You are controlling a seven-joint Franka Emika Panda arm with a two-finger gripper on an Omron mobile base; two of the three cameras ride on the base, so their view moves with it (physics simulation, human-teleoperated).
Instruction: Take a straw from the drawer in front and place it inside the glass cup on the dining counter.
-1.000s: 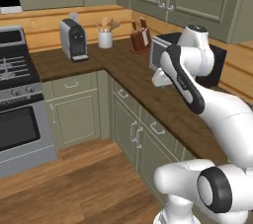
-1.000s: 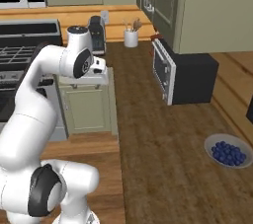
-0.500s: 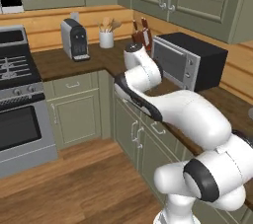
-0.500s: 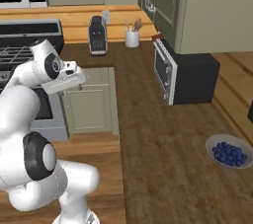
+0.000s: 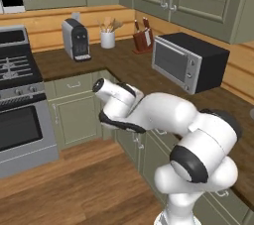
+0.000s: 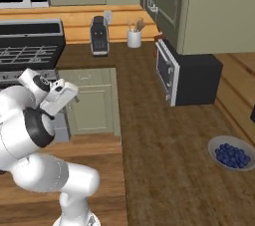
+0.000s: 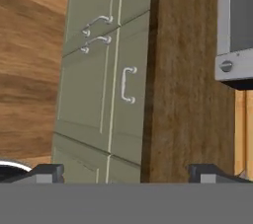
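Jaws spread, empty, aimed at the closed drawer.
Drawer lay ahead of the gripper, just under the surface edge, its handle's long axis crossing the jaws; straw presumably inside.

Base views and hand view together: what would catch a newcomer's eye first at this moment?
The big white arm folds low in front of the green cabinets, its open gripper facing a closed drawer front with a silver handle. Behind it on the dark wooden counter stands a black and silver microwave. A bowl of blueberries sits near the right edge of the right base view.
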